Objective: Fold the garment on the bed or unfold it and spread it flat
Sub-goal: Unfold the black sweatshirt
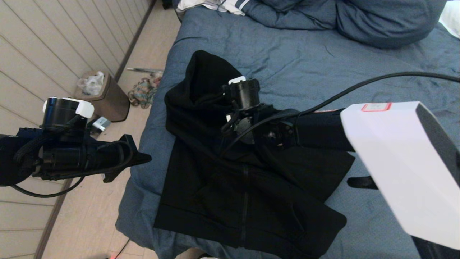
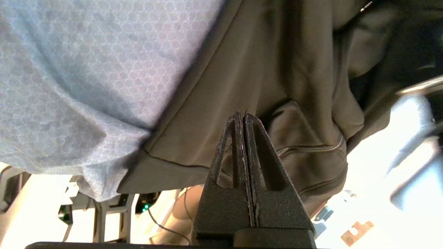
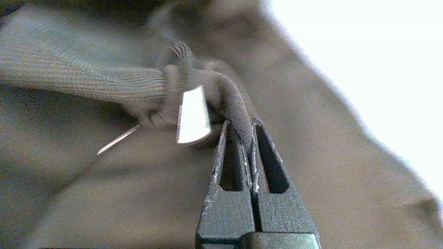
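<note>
The garment (image 1: 222, 187), a black hooded zip sweatshirt, lies partly folded near the left front of the bed (image 1: 305, 61), hood pointing away from me. My right arm reaches across it to the collar. In the right wrist view the right gripper (image 3: 242, 122) is shut on a fold of the garment (image 3: 104, 193) right beside a white label (image 3: 192, 116) and a ribbed band (image 3: 86, 79). My left gripper (image 1: 147, 157) hangs off the bed's left edge, level with the garment's side. It is shut (image 2: 242, 116) with nothing in it, and the garment (image 2: 277, 69) lies beyond its tips.
A brown waste bin (image 1: 104, 97) and a heap of cloth (image 1: 142, 92) stand on the floor left of the bed, by the panelled wall. Blue pillows (image 1: 359, 18) and a white striped cloth (image 1: 215, 5) lie at the far end. A black cable (image 1: 377, 81) trails over the right arm.
</note>
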Tool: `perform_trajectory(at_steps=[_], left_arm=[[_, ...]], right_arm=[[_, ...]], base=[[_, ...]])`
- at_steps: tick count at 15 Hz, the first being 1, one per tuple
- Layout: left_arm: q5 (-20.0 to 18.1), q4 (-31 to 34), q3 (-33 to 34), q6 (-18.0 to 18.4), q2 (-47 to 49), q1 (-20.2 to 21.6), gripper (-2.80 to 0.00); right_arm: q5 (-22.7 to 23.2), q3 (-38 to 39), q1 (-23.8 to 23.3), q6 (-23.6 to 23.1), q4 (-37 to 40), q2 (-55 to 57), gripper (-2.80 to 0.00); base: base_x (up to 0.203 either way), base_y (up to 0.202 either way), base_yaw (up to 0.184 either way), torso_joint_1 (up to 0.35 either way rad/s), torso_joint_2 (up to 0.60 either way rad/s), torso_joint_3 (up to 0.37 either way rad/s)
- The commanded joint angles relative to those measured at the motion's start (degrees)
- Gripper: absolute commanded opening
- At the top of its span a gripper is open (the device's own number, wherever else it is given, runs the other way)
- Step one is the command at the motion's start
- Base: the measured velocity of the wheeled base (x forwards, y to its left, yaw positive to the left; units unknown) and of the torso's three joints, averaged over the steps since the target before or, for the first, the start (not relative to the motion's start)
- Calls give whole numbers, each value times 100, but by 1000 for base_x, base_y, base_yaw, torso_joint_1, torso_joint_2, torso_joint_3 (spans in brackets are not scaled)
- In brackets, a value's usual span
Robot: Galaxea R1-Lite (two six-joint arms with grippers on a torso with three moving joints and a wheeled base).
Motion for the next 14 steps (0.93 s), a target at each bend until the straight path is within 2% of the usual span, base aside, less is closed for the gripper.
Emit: perform_trajectory(at_steps=[1,3,5,8,10,12,14], left_arm=[[-11,-4,5,-25,71,-12,-280],[-11,-4,6,-25,80,-12,-280],[-11,-4,14,-25,80,-20,-280],[6,-4,5,-25,98,-20,-280],[50,-13,-38,-61,95,-20,-280],[59,-44,-36,-69,69,-20,-280],[69,-170,23,-78,80,-20,-280]], right_arm=[[-23,33,-194,-11,9,-428,-280],[-17,197,-509,-27,18,-809,-280],[4,694,-981,-10,2,-1393,-280],[239,1622,-2291,8,-76,-2203,-280],[656,2074,-3302,6,-297,-2519,-280],[1167,2149,-4224,-33,-538,-2590,-280],[1420,2044,-4897,-101,-656,-2579,-280]], base=[[0,0,0,0,0,0],[0,0,0,0,0,0],[0,0,0,0,0,0],[0,0,0,0,0,0],[0,0,0,0,0,0],[0,0,0,0,0,0],[0,0,0,0,0,0]])
